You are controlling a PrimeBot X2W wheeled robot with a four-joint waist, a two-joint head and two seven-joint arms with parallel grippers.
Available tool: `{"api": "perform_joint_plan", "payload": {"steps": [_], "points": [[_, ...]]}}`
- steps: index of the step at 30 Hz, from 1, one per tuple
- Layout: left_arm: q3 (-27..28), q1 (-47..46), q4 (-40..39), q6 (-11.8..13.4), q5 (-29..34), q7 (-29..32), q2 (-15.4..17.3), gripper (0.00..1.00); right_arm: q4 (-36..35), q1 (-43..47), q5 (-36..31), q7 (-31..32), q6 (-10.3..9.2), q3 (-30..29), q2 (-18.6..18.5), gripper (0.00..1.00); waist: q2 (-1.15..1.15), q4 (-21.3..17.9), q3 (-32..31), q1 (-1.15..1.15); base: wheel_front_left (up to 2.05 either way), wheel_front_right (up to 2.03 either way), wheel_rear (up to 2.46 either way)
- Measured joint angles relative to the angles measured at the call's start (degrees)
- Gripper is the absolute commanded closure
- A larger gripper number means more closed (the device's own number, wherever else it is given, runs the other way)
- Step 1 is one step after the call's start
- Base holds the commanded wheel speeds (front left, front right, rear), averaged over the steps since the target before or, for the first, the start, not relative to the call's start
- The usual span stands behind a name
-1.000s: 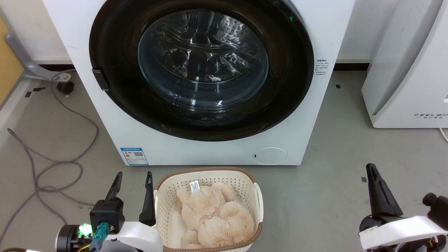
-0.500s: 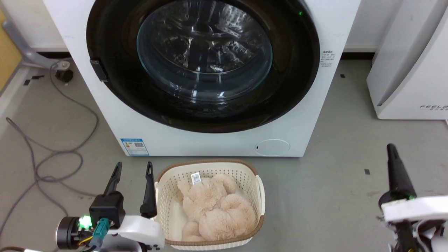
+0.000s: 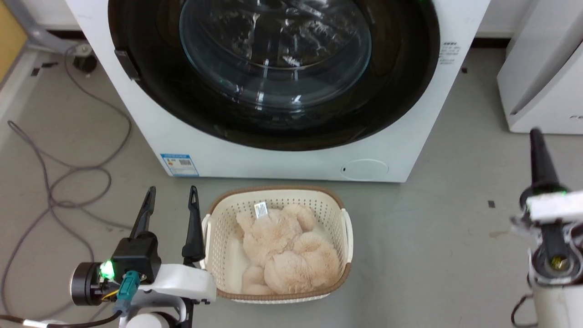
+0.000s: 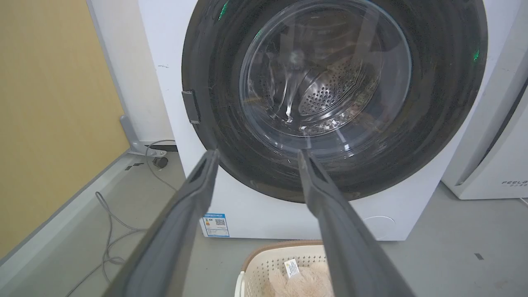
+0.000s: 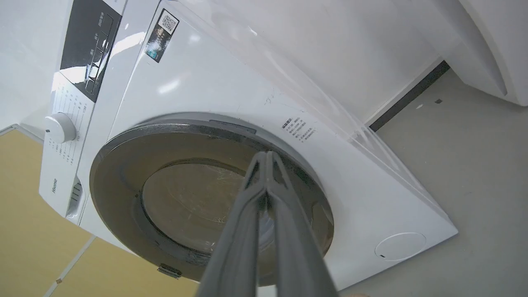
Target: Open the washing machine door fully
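Note:
The washing machine (image 3: pixel 282 166) stands ahead, white, with a blue label (image 3: pixel 179 164) and a round flap (image 3: pixel 364 169) low down. Its round black-rimmed door (image 3: pixel 173 100) with the bulging glass window (image 3: pixel 275 50) lies flat against the front, closed. The same door (image 4: pixel 231 165) faces the left wrist view and, tilted, the door (image 5: pixel 119 189) shows in the right wrist view. My left gripper (image 3: pixel 171 195) is open at the lower left, beside the basket, well short of the machine. My right gripper (image 3: pixel 535 135) is shut with nothing in it, raised at the right, apart from the door.
A cream laundry basket (image 3: pixel 218 218) holding a beige plush toy (image 3: pixel 287 255) sits on the floor just before the machine. Grey cables (image 3: pixel 68 173) loop on the floor at left. A second white appliance (image 3: pixel 546 82) stands at the right.
The head camera has moved nearer and tilted down, shifting the machine up the view. My right gripper has moved level and rolled edge-on. The left gripper keeps its place.

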Motion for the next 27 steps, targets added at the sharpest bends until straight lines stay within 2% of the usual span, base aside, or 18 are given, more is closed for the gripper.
{"api": "perform_joint_plan", "payload": {"steps": [15, 27], "points": [[-1.56, -4.26, -1.68, 1.51, -0.53, -1.74, 0.0, 0.0, 12.02, -19.53, 6.42, 0.46, 0.0, 2.21, -4.22, 1.0, 0.0, 2.07, 6.47, 0.0, 0.0, 0.0, 0.0], [-2.56, -7.08, -2.78, 3.02, -1.02, -3.26, -0.01, 0.0, 23.02, -36.27, 9.24, 1.8, 0.0, 8.5, -7.49, 1.0, 0.0, 4.25, 12.15, 0.01, 0.0, 0.0, 0.0]]}}
